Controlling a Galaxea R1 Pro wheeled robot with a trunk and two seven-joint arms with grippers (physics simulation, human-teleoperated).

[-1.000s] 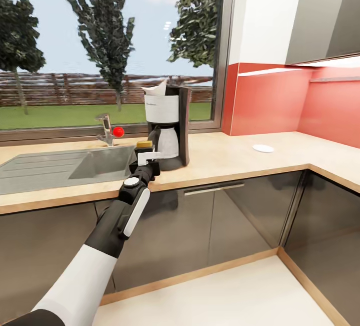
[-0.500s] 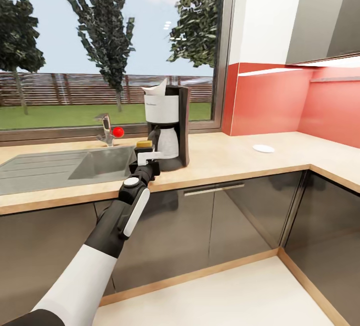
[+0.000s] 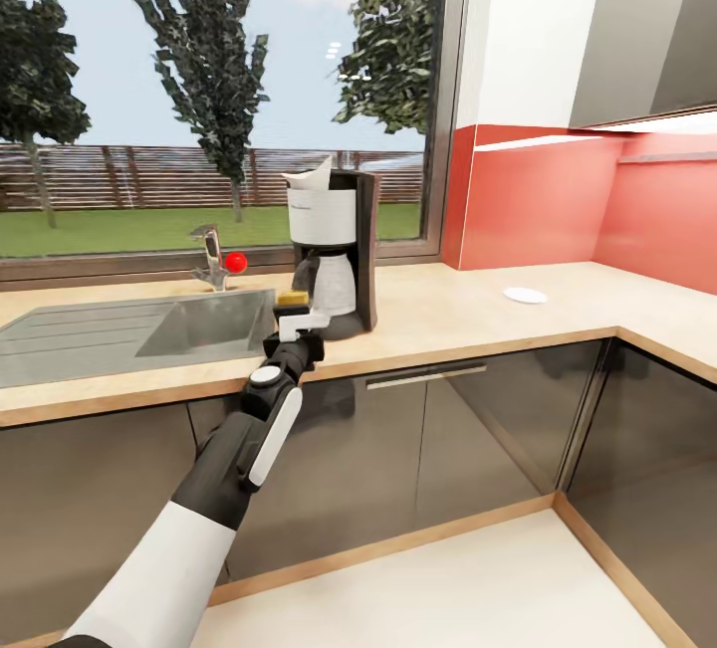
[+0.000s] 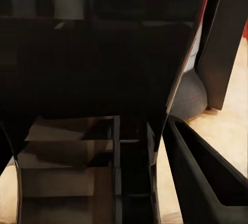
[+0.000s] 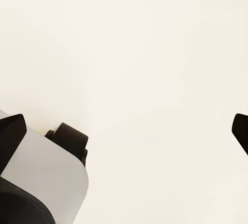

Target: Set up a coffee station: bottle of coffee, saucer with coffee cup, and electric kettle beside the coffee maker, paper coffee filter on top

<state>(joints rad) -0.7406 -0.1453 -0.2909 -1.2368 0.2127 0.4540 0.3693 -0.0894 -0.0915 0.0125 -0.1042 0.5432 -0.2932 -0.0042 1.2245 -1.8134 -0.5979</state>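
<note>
Yellow-capped bottle (image 3: 292,300) gripped by the left end effector (image 3: 299,322), set upright on the tabletop (image 3: 468,315) beside the coffee maker (image 3: 336,250), ready for release.

Two dark fingertips (image 5: 11,131) are showing far apart over a pale cream floor (image 5: 134,53), beside a grey-white robot base (image 5: 36,177).

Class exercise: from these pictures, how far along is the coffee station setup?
Done: coffee maker stands on the kitchen countertop, paper coffee filter on top; the saucer lies further along the counter. In hand: left gripper holds the bottle of coffee beside the maker. Left: release it, bring saucer closer, add cup and kettle.
</note>
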